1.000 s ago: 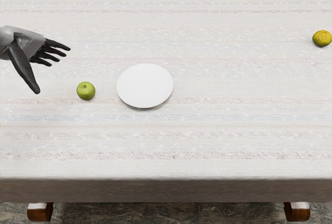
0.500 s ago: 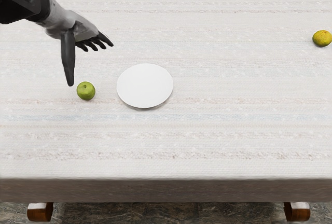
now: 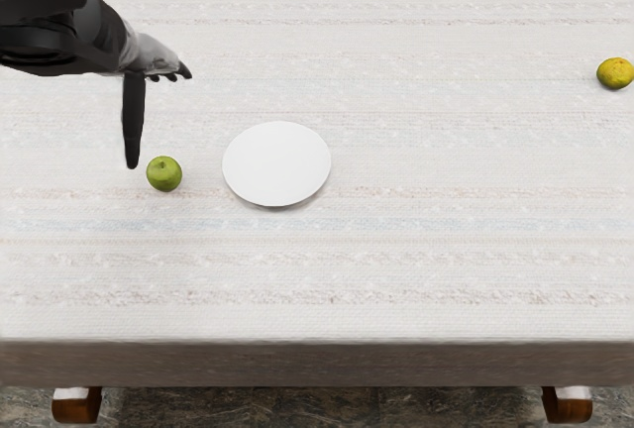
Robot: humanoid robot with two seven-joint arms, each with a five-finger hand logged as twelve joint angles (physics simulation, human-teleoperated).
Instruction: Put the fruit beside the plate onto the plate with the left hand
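head view: spread left robot hand [image 3: 147, 56] near apple [image 3: 164, 172] beside plate [image 3: 276, 163].

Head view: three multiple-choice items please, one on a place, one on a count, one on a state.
1. The green apple lies: A) on the table, left of the plate; B) on the plate; C) at the table's right edge.
2. Fruits in view: A) one; B) two; C) three.
3. The left robot hand is: A) gripping the apple; B) flat on the plate; C) open, holding nothing.
A: the apple sits beside the bare plate. B: the apple plus a yellowish fruit far right. C: fingers spread, nothing between them.
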